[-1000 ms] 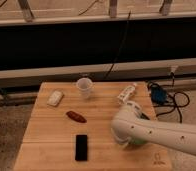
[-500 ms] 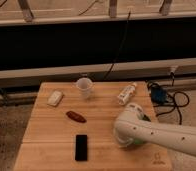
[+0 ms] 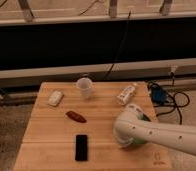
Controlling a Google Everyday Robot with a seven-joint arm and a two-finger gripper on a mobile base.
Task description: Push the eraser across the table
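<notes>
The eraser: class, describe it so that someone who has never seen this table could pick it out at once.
Find the light wooden table; near its front edge, left of the middle, lies the eraser. The shut pincer is hidden under the white arm beside it. The eraser is the only flat black slab, unlike the dark red oblong and white block farther back.

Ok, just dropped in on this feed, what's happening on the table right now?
The robot's white arm reaches in from the right, with its tool shut and low over the table, right beside the green bowl. The black eraser lies flat near the front edge, left of the tool in the picture with a gap between them, so no push has started yet. The clear cup, white block, dark red oblong thing and white bottle sit farther back, untouched.
</notes>
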